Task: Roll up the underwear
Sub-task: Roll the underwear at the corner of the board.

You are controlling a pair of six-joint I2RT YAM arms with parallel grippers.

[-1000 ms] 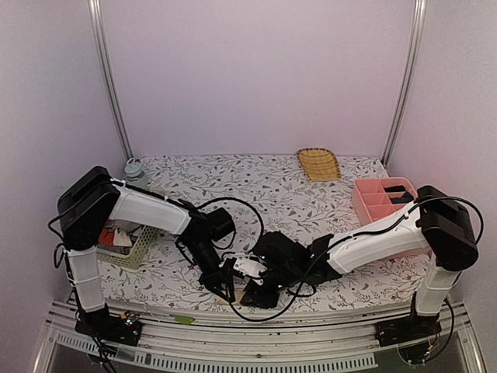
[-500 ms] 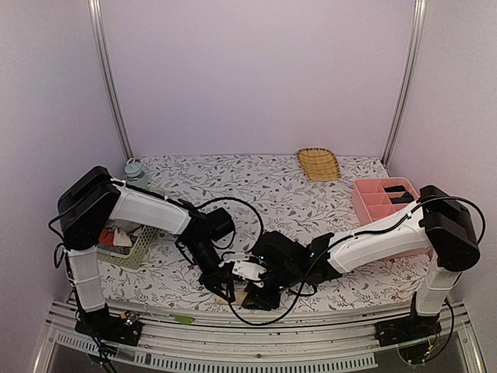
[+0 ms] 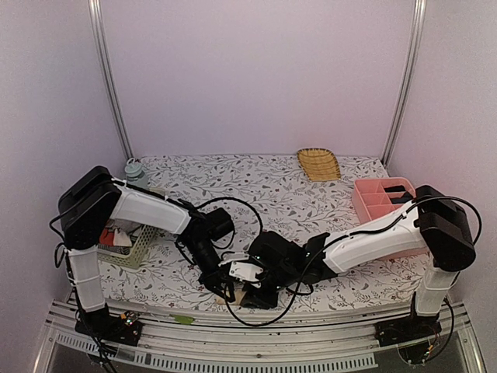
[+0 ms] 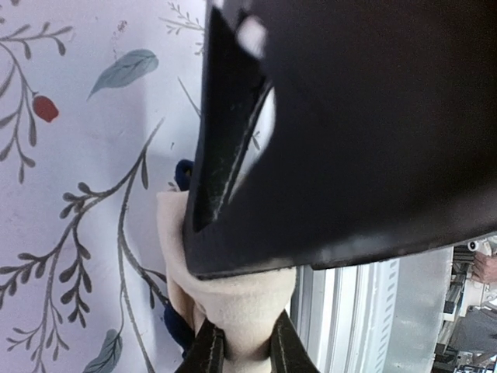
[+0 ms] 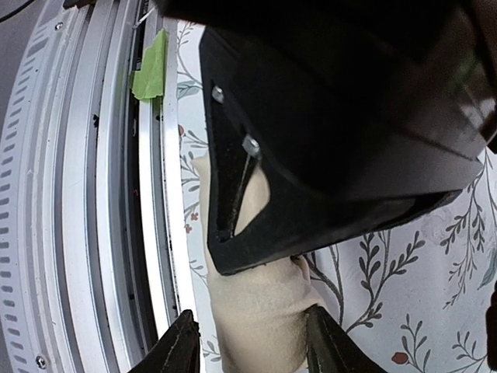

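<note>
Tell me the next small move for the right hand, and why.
Probably close the right hand on the underwear. Its fingers stand apart on either side of the beige cloth, seemingly not pinching it, while the left hand already pinches the same piece. A second grip looks needed before rolling.

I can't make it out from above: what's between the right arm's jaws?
Beige underwear lies between the right gripper's jaws, which stand open on either side of it. The right wrist view shows it.
</note>
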